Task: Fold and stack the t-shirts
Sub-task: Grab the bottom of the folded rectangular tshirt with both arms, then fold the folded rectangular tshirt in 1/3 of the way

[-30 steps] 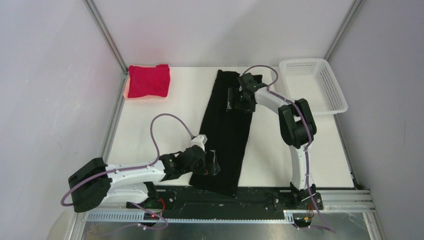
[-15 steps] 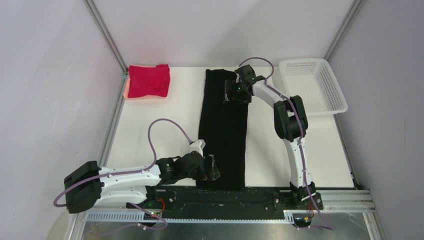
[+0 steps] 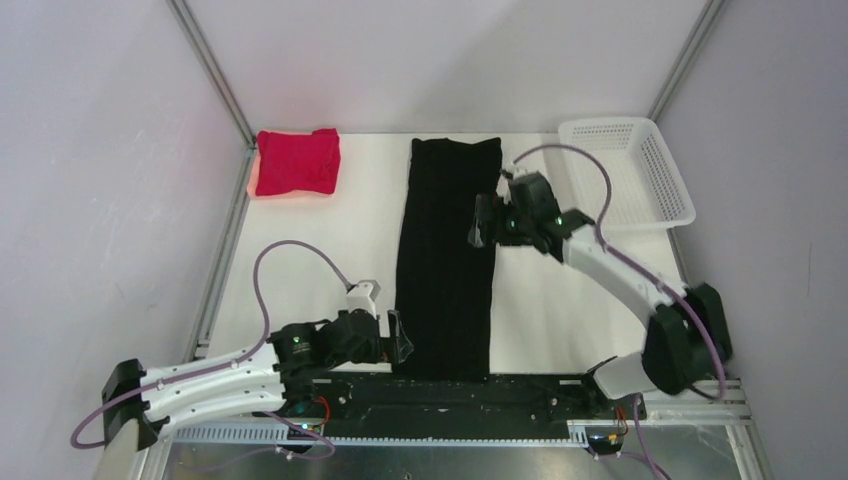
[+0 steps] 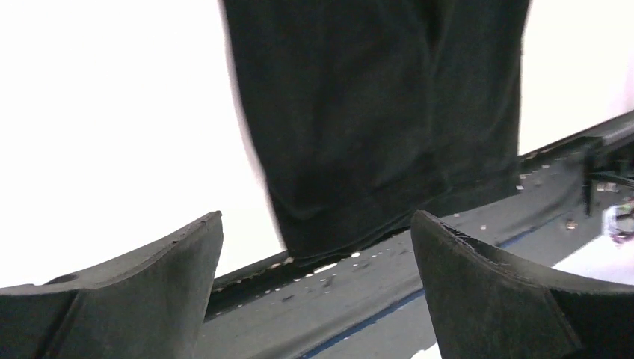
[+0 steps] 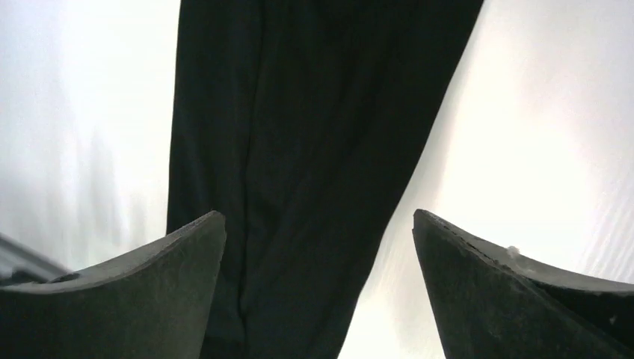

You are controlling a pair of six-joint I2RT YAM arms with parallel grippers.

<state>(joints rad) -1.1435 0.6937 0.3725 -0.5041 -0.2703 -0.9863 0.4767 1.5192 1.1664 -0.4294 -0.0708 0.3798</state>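
Observation:
A black t-shirt (image 3: 446,255) lies flat on the white table (image 3: 320,250) as a long narrow strip running from the far edge to the near edge. A red t-shirt (image 3: 297,162) sits folded in the back left corner. My left gripper (image 3: 397,337) is open, just left of the strip's near end. In the left wrist view the left gripper (image 4: 315,217) holds nothing, and the black t-shirt's (image 4: 374,112) hem lies ahead of it. My right gripper (image 3: 485,220) is open at the strip's right edge. The right wrist view shows the right gripper (image 5: 318,215) empty above the black t-shirt (image 5: 314,112).
A white mesh basket (image 3: 630,170) stands at the back right corner. A dark metal rail (image 3: 520,385) runs along the table's near edge, and the black strip's end reaches it. Purple cables loop over both arms.
The black t-shirt has swung from slanted to straight. My right gripper has drawn back from its far end to its right edge. My left gripper has slid left off the near end.

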